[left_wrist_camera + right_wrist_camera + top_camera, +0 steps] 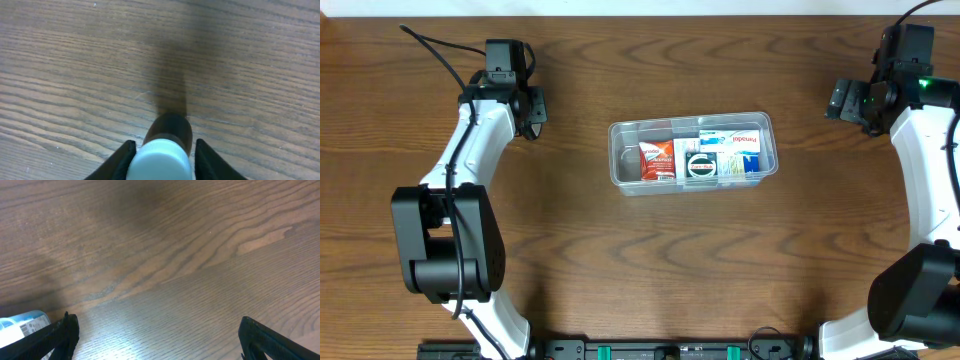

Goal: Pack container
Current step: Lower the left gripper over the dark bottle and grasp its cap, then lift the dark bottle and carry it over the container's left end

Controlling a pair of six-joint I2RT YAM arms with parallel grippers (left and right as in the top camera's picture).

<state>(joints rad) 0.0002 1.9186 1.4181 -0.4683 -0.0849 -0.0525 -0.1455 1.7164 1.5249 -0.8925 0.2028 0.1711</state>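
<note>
Container (pixel 625 140): clear tub, sitting mid-tabletop (pixel 620 280), holding cartons (pixel 720 155) toward its right end; labels mostly too small to read.
Left fingers (pixel 120 160): well apart from the tub, at far left, pressing both sides of a brown bottle (pixel 167 130); its white cap (pixel 160 160) is cut off by the frame edge.
Right fingers (pixel 60 330): at far right, standing wide apart, gripping nothing; a pale blue item (pixel 22 325) is partly showing beside them.

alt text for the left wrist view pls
A small dark brown bottle with a pale cap is held between the two black fingers of the left gripper, seen close up. Behind it lies the wooden table, with the bottle's shadow across the grain.
</note>
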